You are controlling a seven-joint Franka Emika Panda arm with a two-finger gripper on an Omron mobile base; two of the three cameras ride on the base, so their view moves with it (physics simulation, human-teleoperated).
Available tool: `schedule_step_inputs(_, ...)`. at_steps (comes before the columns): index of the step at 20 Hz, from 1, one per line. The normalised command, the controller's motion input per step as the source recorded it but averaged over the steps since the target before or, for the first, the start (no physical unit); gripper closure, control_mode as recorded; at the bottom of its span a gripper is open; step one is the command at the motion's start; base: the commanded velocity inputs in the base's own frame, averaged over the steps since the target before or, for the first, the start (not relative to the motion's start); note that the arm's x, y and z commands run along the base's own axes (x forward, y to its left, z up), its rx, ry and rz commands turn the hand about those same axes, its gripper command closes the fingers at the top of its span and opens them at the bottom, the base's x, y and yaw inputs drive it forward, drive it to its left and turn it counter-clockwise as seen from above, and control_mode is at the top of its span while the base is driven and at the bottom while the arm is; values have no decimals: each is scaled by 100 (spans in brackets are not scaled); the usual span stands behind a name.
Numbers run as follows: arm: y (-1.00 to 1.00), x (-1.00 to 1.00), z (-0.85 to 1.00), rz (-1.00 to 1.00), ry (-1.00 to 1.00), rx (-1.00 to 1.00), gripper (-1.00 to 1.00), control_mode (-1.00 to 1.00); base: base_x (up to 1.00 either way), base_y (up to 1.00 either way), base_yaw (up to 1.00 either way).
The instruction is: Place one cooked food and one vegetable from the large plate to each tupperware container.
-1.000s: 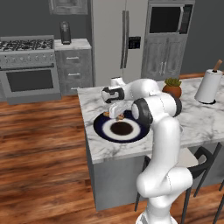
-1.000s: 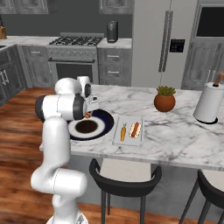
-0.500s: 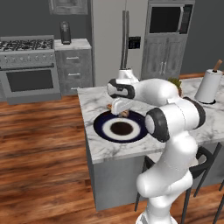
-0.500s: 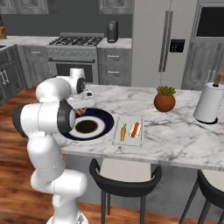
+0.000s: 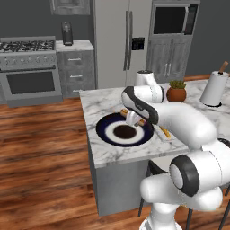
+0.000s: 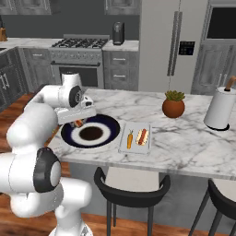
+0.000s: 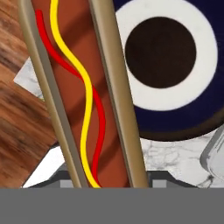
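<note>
**Holding a hot dog over the plate edge**

Gripping a hot dog (image 7: 85, 92), the end effector (image 5: 133, 117) is clamped on the bun's sides; in the hand view the bun rises from between the fingertips and runs lengthwise up the frame, tilted slightly left, with red and yellow sauce squiggles along the sausage. No readable writing, brands or labels anywhere.

Hot dog hangs above the far rim of the large plate (image 5: 105, 132), navy with pale ring and dark centre, sitting near the left end of the marble bench (image 6: 184, 143). In the right base view the end effector (image 6: 79, 120) sits at the plate's (image 6: 113, 126) left rim with the hot dog (image 6: 79, 123) under it.

Tupperware container (image 6: 135, 148) lies just beside the plate on its right, long axis running front to back; inside it a carrot (image 6: 130, 138) and a second hot dog (image 6: 142, 136) lie side by side, both pointing along the tray's length.

Potted plant (image 6: 174, 104) and paper towel roll (image 6: 220, 109) stand farther right on the bench.
</note>
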Motion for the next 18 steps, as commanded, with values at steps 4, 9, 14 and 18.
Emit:
schedule_step_inputs(4, -16, -89, 93, 0, 11, -7, 100, -100, 0, 0, 0)
schedule_step_inputs(9, -3, -100, 7, 0, -2, 0, 100, -100, 0, 0, 0)
schedule_step_inputs(14, 0, -94, 5, 0, -2, 0, 100, -100, 0, 0, 0)
schedule_step_inputs(18, -10, -8, 0, -4, 0, 0, 100, -100, 0, 0, 0)
